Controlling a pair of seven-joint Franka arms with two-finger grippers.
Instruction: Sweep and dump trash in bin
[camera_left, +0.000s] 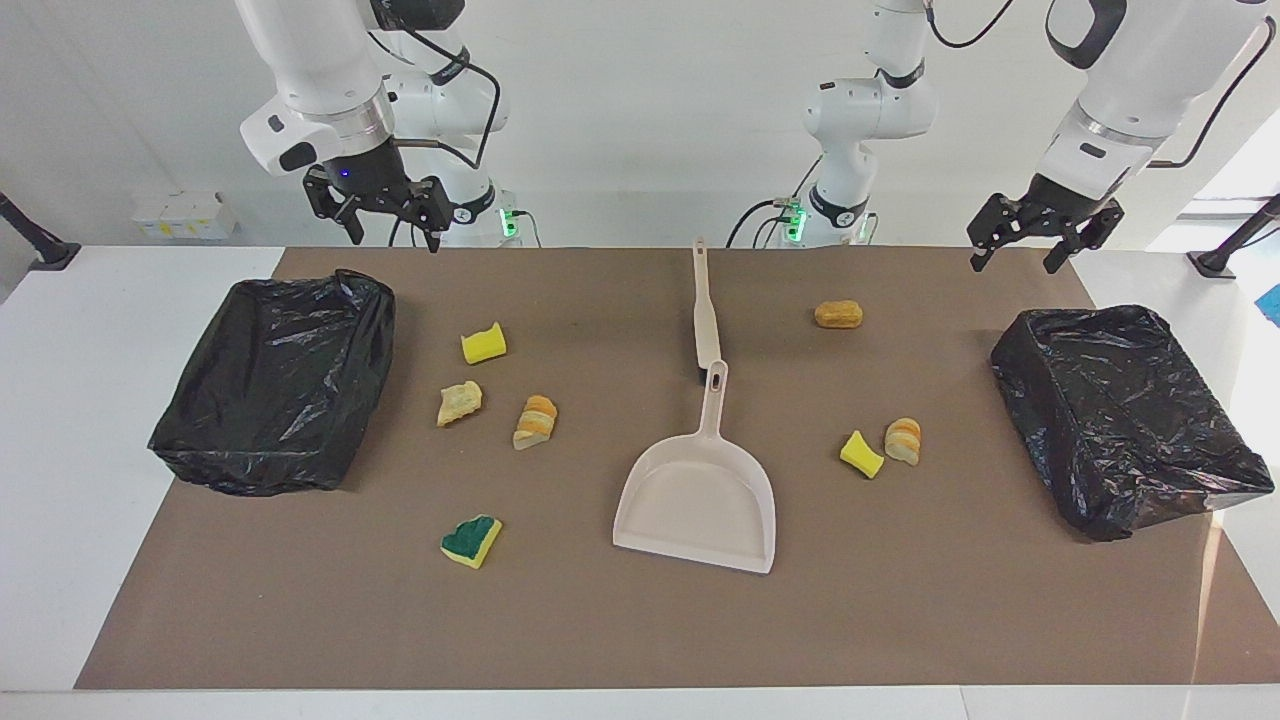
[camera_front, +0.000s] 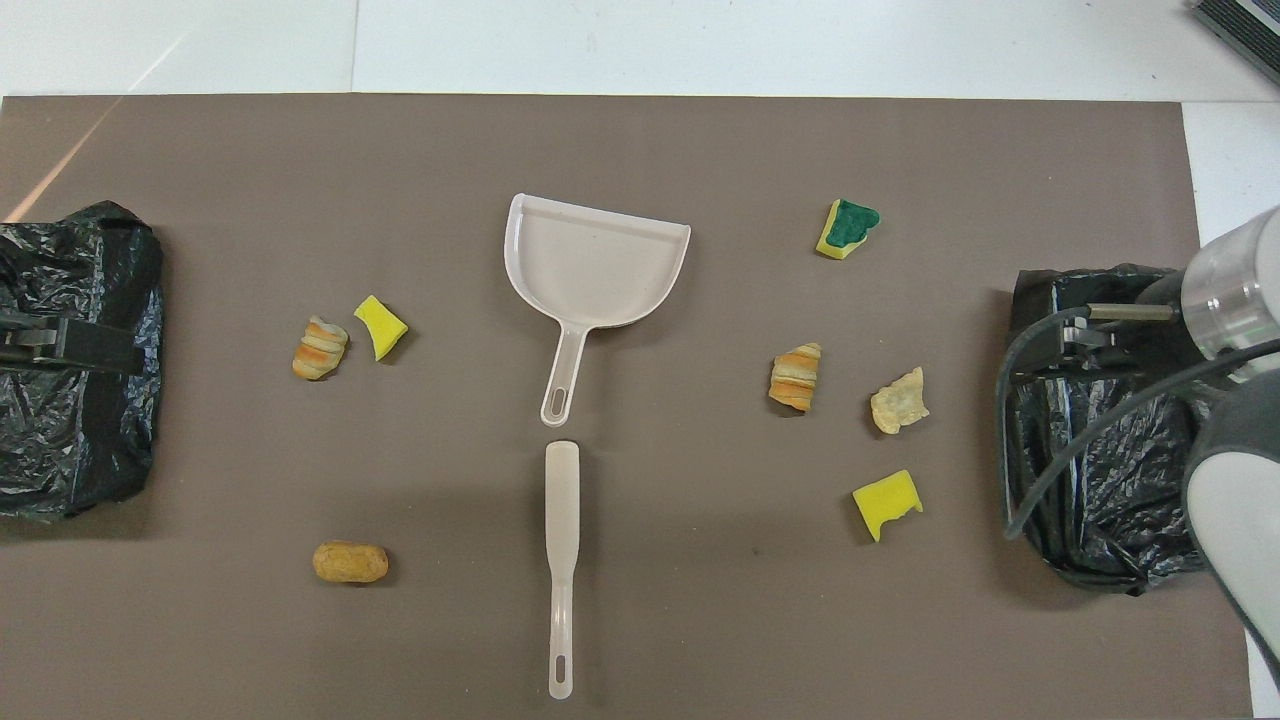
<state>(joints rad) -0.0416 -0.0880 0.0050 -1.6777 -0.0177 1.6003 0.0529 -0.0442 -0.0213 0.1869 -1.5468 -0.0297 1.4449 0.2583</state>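
Trash lies scattered on the brown mat: a yellow sponge chunk (camera_left: 483, 343), a pale bread piece (camera_left: 459, 402), a striped bread piece (camera_left: 535, 421) and a green-and-yellow sponge (camera_left: 471, 540) toward the right arm's end. A bread roll (camera_left: 838, 314), another yellow chunk (camera_left: 861, 454) and a striped bread piece (camera_left: 903, 441) lie toward the left arm's end. Each end holds a black-bagged bin (camera_left: 275, 380) (camera_left: 1120, 410). My right gripper (camera_left: 395, 238) hangs open and empty, high over its bin (camera_front: 1110, 480). My left gripper (camera_left: 1013, 262) hangs open and empty over the other bin (camera_front: 70, 430).
A beige dustpan (camera_left: 700, 500) lies mid-table with its handle pointing toward the robots. The beige brush (camera_left: 704, 310) lies in line with it, nearer to the robots. White table (camera_left: 80, 400) borders the mat on both ends.
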